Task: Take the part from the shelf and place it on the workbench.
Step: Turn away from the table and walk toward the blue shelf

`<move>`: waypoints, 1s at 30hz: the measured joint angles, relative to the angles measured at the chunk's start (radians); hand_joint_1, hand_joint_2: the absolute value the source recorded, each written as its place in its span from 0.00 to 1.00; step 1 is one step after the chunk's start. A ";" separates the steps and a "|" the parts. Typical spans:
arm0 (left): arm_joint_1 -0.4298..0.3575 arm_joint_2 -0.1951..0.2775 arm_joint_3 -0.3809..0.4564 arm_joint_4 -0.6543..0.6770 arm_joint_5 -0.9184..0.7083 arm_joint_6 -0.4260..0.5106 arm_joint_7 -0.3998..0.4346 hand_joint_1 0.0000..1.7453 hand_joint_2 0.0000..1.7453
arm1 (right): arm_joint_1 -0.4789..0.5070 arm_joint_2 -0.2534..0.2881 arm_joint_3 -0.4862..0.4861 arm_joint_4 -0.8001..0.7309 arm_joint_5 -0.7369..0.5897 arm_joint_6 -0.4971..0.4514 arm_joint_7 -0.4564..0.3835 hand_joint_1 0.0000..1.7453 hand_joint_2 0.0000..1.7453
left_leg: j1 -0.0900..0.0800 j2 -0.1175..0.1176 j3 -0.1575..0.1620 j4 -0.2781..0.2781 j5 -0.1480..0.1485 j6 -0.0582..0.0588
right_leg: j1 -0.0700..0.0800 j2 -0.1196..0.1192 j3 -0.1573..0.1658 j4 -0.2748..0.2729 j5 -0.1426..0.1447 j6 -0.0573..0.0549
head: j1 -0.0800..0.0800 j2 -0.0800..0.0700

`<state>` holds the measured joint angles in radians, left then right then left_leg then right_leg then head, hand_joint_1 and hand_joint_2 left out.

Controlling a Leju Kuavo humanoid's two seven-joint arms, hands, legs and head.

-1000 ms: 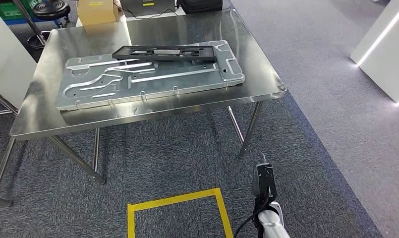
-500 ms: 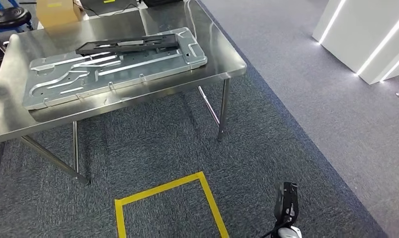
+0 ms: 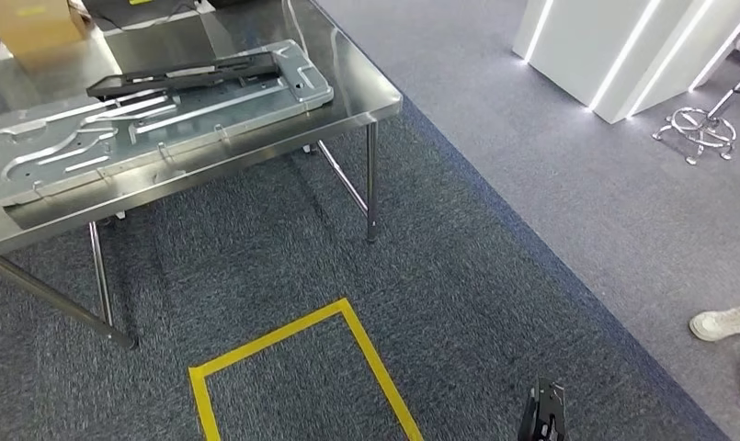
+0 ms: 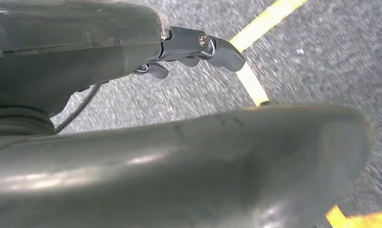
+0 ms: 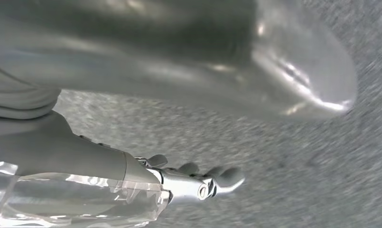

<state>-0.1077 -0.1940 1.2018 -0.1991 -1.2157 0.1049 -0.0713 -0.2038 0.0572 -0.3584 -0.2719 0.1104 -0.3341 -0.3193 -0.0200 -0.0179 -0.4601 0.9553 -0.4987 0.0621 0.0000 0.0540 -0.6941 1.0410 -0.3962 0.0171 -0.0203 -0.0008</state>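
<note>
A long black frame part [image 3: 187, 73] lies on a large silver stamped metal plate [image 3: 154, 115] on the steel workbench [image 3: 347, 87], at the upper left of the head view. My right hand [image 3: 542, 418] hangs low at the bottom edge of that view, far from the bench and over the carpet. In the right wrist view the right hand [image 5: 98, 156] holds nothing, and its fingers [image 5: 217, 178] stand apart from the thumb. The left hand [image 4: 108, 57] also hangs over the carpet with nothing in it, its fingers [image 4: 217, 47] clear of the thumb.
A yellow tape square [image 3: 283, 335] marks the carpet in front of the bench. White panels with light strips [image 3: 614, 55] stand at the far right beside a chrome stool base [image 3: 701, 129]. A person's white shoes [image 3: 729, 322] are at the right edge. A cardboard box [image 3: 35, 18] sits on the bench's far side.
The camera has turned to the right, so the bench has slid to the upper left of the picture. The right hand shows lower and further right. The part on the plate has not moved.
</note>
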 joint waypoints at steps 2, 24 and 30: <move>0.001 -0.001 -0.001 0.000 -0.003 0.000 0.000 0.00 0.00 | 0.000 -0.001 -0.005 0.003 0.000 -0.002 0.007 0.00 0.00 | 0.001 0.022 -0.025 -0.002 0.023 0.005 | -0.006 -0.031 -0.030 0.113 -0.108 0.009 | 0.001 0.000; 0.007 -0.004 -0.059 0.000 -0.063 0.014 0.012 0.00 0.00 | 0.006 -0.011 -0.025 0.016 0.005 0.014 0.006 0.00 0.00 | 0.031 -0.010 -0.084 0.126 -0.017 -0.061 | -0.014 0.004 0.116 -0.039 -0.050 -0.014 | 0.001 0.000; 0.004 -0.006 -0.066 0.000 -0.065 0.015 0.013 0.00 0.00 | 0.012 -0.013 -0.030 0.017 0.004 0.015 0.004 0.00 0.00 | 0.030 -0.006 -0.053 0.048 0.003 -0.033 | -0.015 0.010 0.085 -0.009 -0.053 0.020 | 0.003 0.000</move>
<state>-0.1038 -0.2005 1.1357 -0.1991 -1.2808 0.1197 -0.0587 -0.1917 0.0445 -0.3887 -0.2547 0.1148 -0.3195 -0.3151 0.0098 -0.0244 -0.5129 1.0032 -0.4959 0.0293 -0.0151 0.0637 -0.6092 1.0322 -0.4491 0.0376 -0.0172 -0.0008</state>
